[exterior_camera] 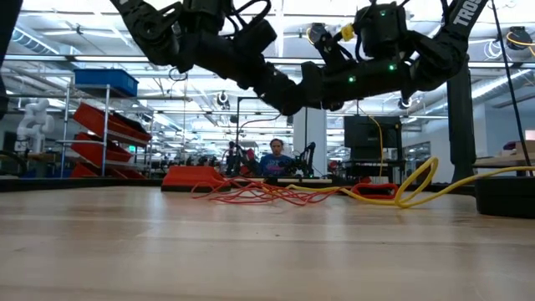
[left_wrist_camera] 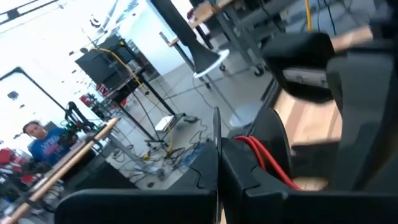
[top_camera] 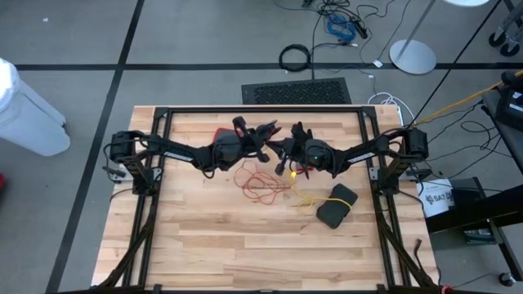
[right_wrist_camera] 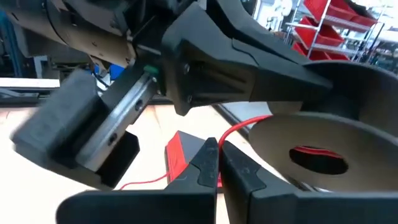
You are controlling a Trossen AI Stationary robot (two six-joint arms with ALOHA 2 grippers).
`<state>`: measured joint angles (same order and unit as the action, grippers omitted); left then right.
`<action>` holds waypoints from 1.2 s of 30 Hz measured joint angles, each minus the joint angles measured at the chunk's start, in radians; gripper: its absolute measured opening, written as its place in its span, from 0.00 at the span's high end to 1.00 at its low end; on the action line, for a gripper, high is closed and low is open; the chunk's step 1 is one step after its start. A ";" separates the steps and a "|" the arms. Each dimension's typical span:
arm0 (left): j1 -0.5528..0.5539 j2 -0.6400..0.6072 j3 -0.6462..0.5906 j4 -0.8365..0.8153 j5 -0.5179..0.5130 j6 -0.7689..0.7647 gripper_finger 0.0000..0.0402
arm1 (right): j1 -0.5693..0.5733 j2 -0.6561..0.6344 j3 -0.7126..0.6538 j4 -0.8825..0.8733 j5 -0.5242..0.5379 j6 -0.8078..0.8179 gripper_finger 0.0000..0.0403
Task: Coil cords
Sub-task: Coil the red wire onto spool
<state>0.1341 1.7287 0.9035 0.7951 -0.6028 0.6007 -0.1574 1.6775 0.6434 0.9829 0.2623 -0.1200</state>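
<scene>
Wooden planks fill your surface [top_camera: 204, 245], set on a grey floor with a black mat at twelve o'clock beyond the far edge. You've got both arms reaching in from the sides and meeting up high over the middle. Your left pincer [top_camera: 263, 139] sits just left of centre, fingers [left_wrist_camera: 214, 168] clenched tight together, and from its wrist view you can see a red strand running right beside them, though whether it is pinched you cannot tell. Your right pincer [top_camera: 282, 151] faces it, almost touching, also clenched, with the red cord pinched between its fingertips. From the right wrist, you're looking at a round reel [right_wrist_camera: 323, 155] close by with red showing through its centre hole.

Down on the planks, the red cord [top_camera: 260, 184] lies in a loose tangle just below the two pincers, about six o'clock from them. The yellow cord [top_camera: 304, 198] trails off its right side toward four o'clock, ending near a dark pouch [top_camera: 337, 206]. From the low view the red tangle [exterior_camera: 259, 194] sprawls flat and the yellow one [exterior_camera: 418, 186] loops up in an arch to the right. A red block [top_camera: 221, 132] sits at the far side under your left arm. Beyond the surface, a person [exterior_camera: 274, 159] in blue sits in the room.
</scene>
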 joint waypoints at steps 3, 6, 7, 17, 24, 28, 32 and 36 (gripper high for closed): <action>0.000 0.000 0.000 0.025 0.012 -0.050 1.00 | 0.003 0.000 0.000 0.020 0.009 -0.025 1.00; 0.003 0.000 0.000 0.046 0.040 -0.100 1.00 | 0.011 0.000 0.000 0.043 0.045 -0.060 1.00; 0.004 0.000 0.000 0.055 0.048 -0.118 1.00 | 0.013 0.000 0.000 0.049 0.053 -0.070 1.00; 0.028 0.000 0.000 0.114 0.143 -0.256 1.00 | 0.015 0.000 0.000 0.061 0.084 -0.109 0.99; 0.043 -0.011 0.000 0.167 0.178 -0.277 1.00 | 0.015 0.000 0.000 0.061 0.074 -0.128 0.95; 0.057 -0.037 0.000 0.170 0.218 -0.307 1.00 | 0.016 0.000 0.000 0.058 0.070 -0.132 0.93; 0.059 -0.062 0.000 0.159 0.256 -0.311 1.00 | 0.015 0.000 0.000 0.059 0.067 -0.132 0.93; 0.058 -0.084 0.000 0.150 0.289 -0.333 1.00 | 0.015 0.000 0.000 0.059 0.051 -0.132 0.93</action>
<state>0.1923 1.6445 0.9039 0.9455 -0.3142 0.2679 -0.1421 1.6775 0.6434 1.0424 0.3130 -0.2523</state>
